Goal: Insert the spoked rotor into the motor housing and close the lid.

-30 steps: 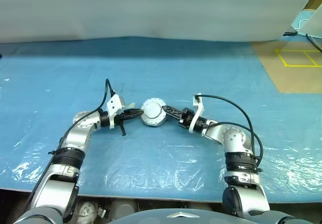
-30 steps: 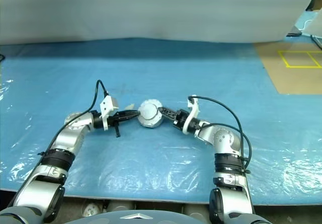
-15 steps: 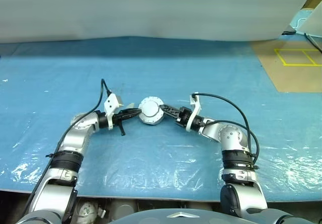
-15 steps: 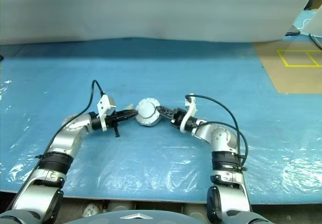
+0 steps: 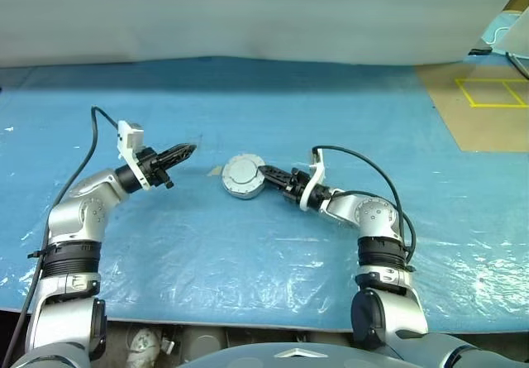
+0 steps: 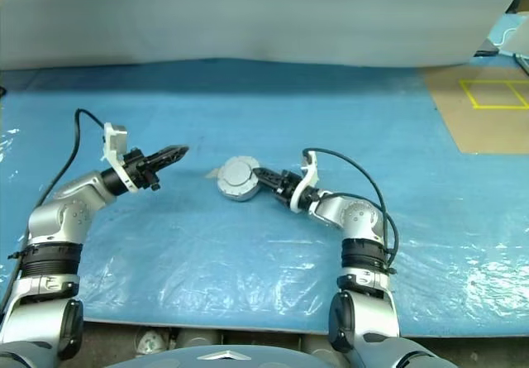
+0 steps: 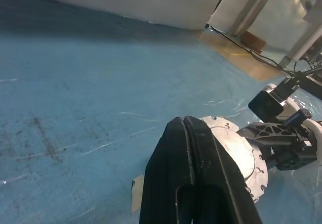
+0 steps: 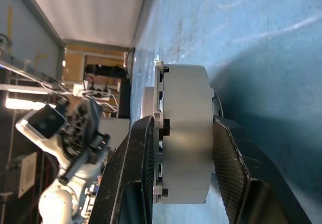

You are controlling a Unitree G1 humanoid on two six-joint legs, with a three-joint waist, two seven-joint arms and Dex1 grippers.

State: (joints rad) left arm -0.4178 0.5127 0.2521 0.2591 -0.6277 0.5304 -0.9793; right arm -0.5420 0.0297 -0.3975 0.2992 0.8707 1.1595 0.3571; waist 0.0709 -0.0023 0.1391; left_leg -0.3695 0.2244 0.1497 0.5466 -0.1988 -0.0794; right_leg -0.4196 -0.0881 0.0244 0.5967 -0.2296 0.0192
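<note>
The motor housing (image 5: 243, 177) sits at the middle of the blue-covered worktop (image 5: 273, 244), and the lid (image 7: 236, 151) already lies across its top, so the housing shows a plain silvery round face with no copper windings and no spoked rotor visible. By that look the rotor is probably inside and the cover in place. What may remain is seating the lid fully and letting go. In the right wrist view a thin gap with small tabs runs round the housing's rim, so whether the lid is fully pressed home cannot be told.

The right tool (image 5: 266, 175) reaches in from the housing's right side, its two black fingers (image 8: 138, 153) clamped on the housing, one on the lidded face and one on the opposite face. The left tool (image 5: 183, 150) hangs well to the left of the housing, apart from it, with its fingers pressed together and nothing between them.

Count: one motor housing, one lid on it, two tools. A small pale scrap (image 5: 213, 170) lies on the worktop just left of the housing; what it is cannot be made out.
</note>
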